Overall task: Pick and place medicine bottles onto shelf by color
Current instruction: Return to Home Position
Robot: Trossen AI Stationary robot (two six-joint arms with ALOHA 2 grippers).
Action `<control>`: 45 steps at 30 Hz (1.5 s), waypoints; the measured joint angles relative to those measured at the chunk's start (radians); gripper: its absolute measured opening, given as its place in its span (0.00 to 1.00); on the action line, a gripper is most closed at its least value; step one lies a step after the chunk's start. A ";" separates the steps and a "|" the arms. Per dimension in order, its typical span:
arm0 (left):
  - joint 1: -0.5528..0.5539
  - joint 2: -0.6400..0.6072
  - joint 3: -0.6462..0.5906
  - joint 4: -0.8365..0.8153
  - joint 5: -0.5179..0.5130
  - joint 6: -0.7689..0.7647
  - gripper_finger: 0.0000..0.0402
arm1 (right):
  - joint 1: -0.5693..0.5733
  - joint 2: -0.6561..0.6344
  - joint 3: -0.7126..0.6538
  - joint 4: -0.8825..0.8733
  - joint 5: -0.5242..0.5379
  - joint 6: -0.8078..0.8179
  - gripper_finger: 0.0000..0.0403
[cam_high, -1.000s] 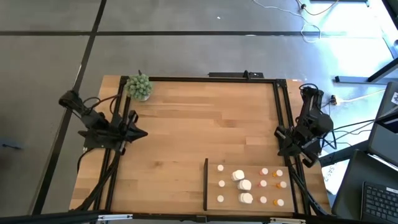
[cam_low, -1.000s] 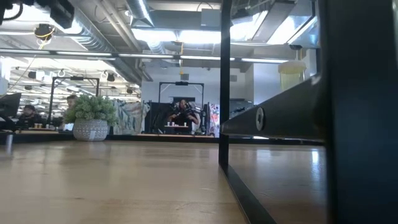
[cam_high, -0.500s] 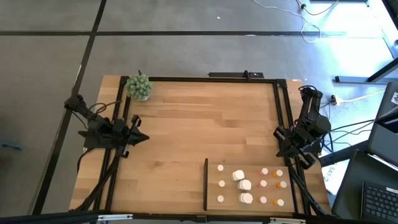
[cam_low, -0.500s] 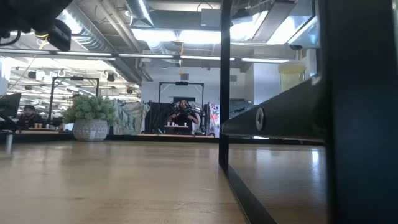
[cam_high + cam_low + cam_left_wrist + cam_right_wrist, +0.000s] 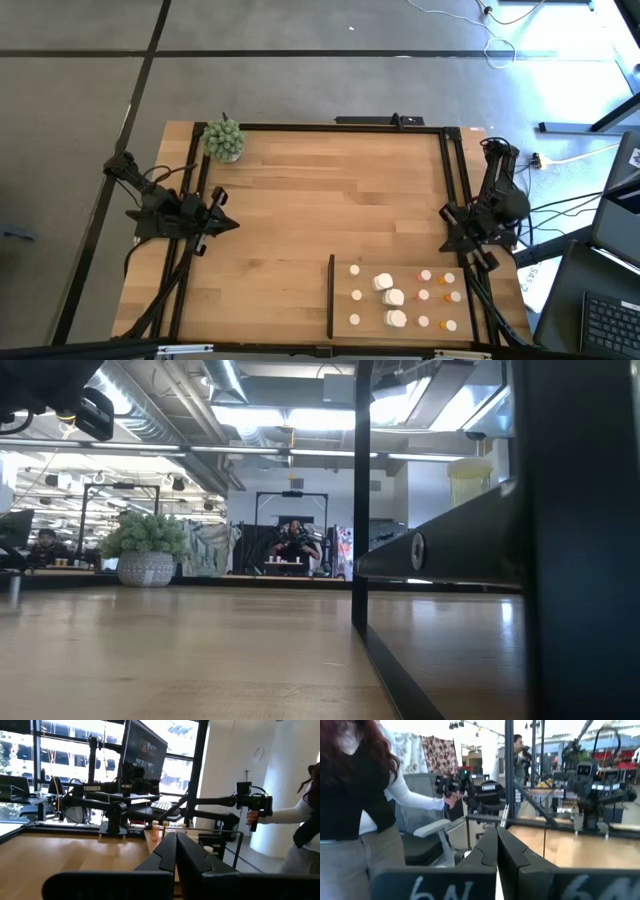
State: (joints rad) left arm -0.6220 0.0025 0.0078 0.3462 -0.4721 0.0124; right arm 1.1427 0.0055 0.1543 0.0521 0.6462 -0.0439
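The medicine bottles stand upright on the shelf (image 5: 343,285), a pale wood panel at the table's near right with a black strip (image 5: 331,295) along its left side. Small white ones (image 5: 357,295) stand at the left, chunkier white ones (image 5: 392,297) in the middle and orange ones (image 5: 447,296) at the right. My left gripper (image 5: 230,222) hovers shut at the table's left edge, far from the shelf; the left wrist view shows its fingers (image 5: 192,857) closed on nothing. My right gripper (image 5: 452,232) hovers shut at the right edge, just beyond the shelf, with nothing between its fingers (image 5: 512,852).
A green spiky plant ball (image 5: 224,140) sits at the far left corner. Black frame rails (image 5: 445,170) run along the table's edges, and a black post (image 5: 361,500) stands close in the low view. A person (image 5: 360,795) stands beyond the table holding a hand-held device.
My left arm has sunk and folded in at the table's left edge, its gripper staying shut, then has kept still. My right wrist has rolled a little in place. The bottles have not moved.
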 joint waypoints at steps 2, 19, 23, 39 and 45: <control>0.000 0.000 0.000 -0.001 0.000 0.000 0.01 | 0.000 0.000 0.000 -0.031 0.000 0.029 0.00; 0.000 0.000 0.000 -0.027 -0.001 0.001 0.01 | 0.000 0.008 -0.141 0.031 0.066 0.059 0.00; 0.000 0.000 0.000 -0.064 -0.005 0.039 0.01 | 0.000 0.009 -0.141 0.008 0.085 0.029 0.00; 0.000 0.000 0.000 -0.077 -0.006 0.077 0.06 | 0.000 0.009 -0.141 0.002 0.199 0.010 0.07; 0.000 0.000 0.000 -0.077 -0.006 0.077 0.03 | 0.000 0.009 -0.140 0.002 0.199 0.012 0.07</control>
State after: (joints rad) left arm -0.6220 0.0025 0.0078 0.2695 -0.4780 0.0891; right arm 1.1423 0.0147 0.0139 0.0544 0.8452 -0.0319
